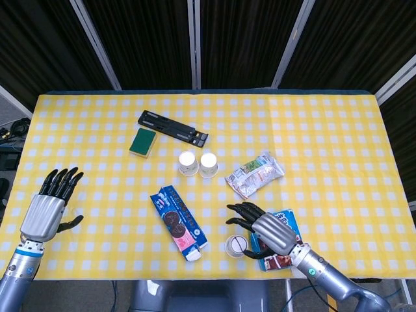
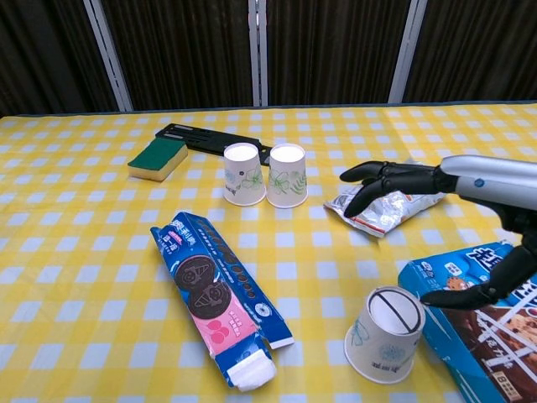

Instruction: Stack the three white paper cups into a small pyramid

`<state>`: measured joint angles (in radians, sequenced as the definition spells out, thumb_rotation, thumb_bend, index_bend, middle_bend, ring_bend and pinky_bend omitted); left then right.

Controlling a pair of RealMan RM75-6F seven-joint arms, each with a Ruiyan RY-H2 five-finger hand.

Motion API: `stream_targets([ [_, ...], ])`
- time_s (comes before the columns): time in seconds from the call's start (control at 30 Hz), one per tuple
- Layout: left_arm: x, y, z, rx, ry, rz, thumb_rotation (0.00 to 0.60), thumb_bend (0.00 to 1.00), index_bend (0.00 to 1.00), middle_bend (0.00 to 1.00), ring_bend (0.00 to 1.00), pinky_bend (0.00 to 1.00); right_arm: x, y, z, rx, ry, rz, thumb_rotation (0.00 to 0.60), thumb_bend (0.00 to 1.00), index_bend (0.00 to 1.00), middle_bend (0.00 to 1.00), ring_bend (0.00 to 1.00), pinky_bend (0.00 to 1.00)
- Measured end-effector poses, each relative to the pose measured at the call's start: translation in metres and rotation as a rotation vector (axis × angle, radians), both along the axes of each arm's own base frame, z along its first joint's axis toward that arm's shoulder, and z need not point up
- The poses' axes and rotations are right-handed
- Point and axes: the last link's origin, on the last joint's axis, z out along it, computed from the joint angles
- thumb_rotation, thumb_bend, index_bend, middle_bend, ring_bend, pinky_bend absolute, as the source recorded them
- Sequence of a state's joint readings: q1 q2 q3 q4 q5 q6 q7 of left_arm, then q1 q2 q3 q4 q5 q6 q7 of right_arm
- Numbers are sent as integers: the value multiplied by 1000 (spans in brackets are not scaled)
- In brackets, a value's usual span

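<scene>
Hovering spread over the lone cup (image 2: 385, 334) near the table's front edge, the right hand (image 1: 268, 229) could knock it off; the other two cups (image 1: 198, 163) sit mid-table, left hand (image 1: 47, 208) spread too

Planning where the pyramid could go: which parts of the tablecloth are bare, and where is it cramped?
Bare: the far strip behind the black bracket, the whole right side beyond the silver snack bag, and the left between the sponge and left hand. Crowded: near centre, around the lone cup, cookie pack, blue box and right hand.
</scene>
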<state>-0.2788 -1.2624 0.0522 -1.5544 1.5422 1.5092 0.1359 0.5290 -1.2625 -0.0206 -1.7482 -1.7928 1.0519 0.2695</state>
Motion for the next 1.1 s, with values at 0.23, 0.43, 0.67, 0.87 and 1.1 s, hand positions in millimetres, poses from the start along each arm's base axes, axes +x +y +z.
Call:
stream_targets([
  [0.23,-3,1,3,0,-9,14,600,144,0,0,0,0,7,1,-15,32,49,4,600,168,244,0,0,0],
  [0.43,-3,1,1,-10,-1,16,600,144,0,0,0,0,4,2,-22,54,72,-26,600,167,239,0,0,0],
  [0.67,-1,2,1,-10,-1,16,600,144,0,0,0,0,-4,1,-27,58,107,-48,600,167,220,0,0,0],
  [0.87,-1,2,0,-15,1,20,600,143,0,0,0,0,-10,2,-31,66,121,-67,600,168,271,0,0,0],
  [1.1,0,2,-1,-17,-3,14,600,144,0,0,0,0,-13,3,-36,70,129,-76,600,167,292,0,0,0],
])
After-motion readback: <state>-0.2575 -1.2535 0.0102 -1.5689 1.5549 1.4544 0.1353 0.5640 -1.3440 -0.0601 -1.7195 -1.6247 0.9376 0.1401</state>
